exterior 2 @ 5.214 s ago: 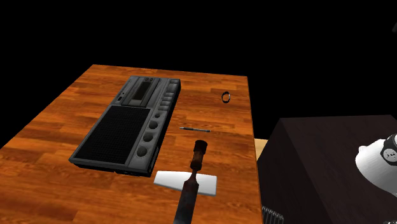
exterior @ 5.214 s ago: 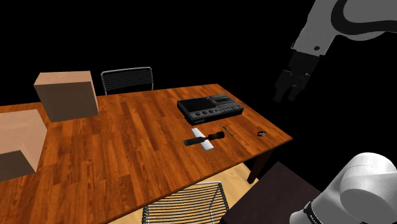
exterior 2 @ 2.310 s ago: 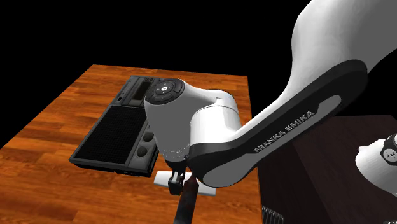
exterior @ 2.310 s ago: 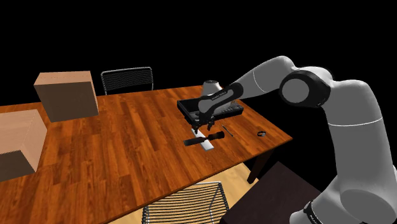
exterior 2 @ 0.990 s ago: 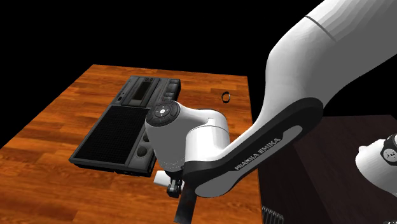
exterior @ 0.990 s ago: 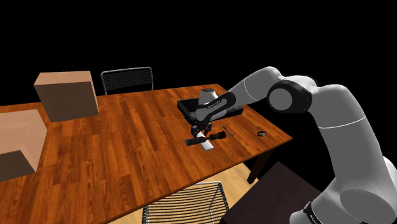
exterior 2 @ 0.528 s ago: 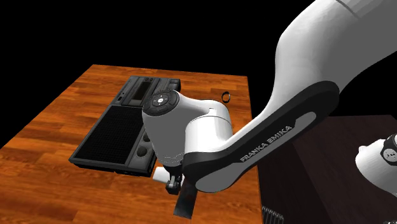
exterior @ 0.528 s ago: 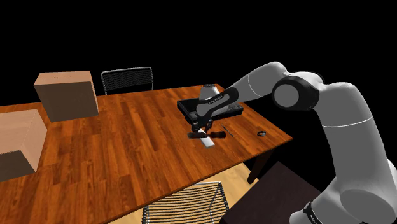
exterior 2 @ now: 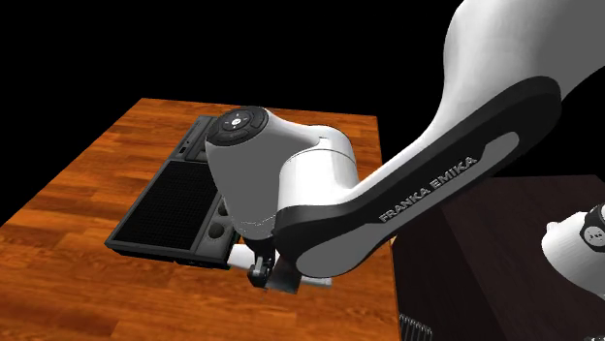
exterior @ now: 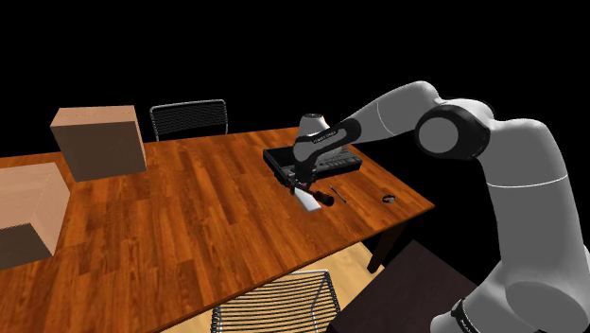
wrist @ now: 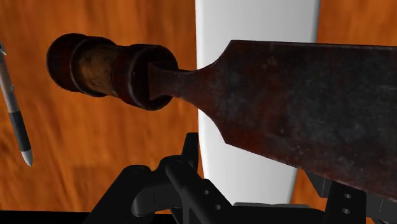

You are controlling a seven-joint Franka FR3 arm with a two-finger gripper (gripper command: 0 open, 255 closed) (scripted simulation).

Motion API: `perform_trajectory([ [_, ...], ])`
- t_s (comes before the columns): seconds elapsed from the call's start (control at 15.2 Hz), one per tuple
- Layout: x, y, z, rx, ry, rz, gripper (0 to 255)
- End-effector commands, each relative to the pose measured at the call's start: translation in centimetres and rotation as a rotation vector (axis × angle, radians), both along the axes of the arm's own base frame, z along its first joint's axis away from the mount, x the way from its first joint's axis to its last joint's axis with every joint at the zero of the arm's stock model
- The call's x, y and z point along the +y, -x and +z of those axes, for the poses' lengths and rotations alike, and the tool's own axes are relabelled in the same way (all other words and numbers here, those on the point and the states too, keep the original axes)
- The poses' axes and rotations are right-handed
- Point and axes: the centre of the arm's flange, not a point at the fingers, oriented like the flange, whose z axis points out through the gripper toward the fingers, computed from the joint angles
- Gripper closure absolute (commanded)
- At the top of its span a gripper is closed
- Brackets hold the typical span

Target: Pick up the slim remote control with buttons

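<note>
Since the frame half a second earlier, the tool (exterior: 302, 185) has risen a little. The remote (exterior: 308, 200), drawn as a plain white slim slab with no buttons to see, has risen with it and seems just clear of the tabletop (exterior: 189, 208). A dark rusty paddle (wrist: 299, 108) with a round handle lies across the slab and appears to ride up on it. In the wrist view the fingers stand at the slab's long edges, so I judge them clamped on the remote across its width. The grasp looks done and the lift only begun; the paddle may slide off. The slab lies flat. In the shoulder view its long axis runs from the black recorder (exterior 2: 175, 208) toward the tabletop's near edge, crossing the paddle almost squarely.
</note>
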Motion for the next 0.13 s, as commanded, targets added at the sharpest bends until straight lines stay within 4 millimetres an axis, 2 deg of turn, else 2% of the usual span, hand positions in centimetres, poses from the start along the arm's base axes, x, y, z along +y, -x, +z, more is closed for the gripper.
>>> perform_trajectory([
  [0.0, -0.02, 0.05, 0.50, 0.000, 0.000, 0.000, 255],
  [0.07, -0.02, 0.05, 0.50, 0.000, 0.000, 0.000, 255],
])
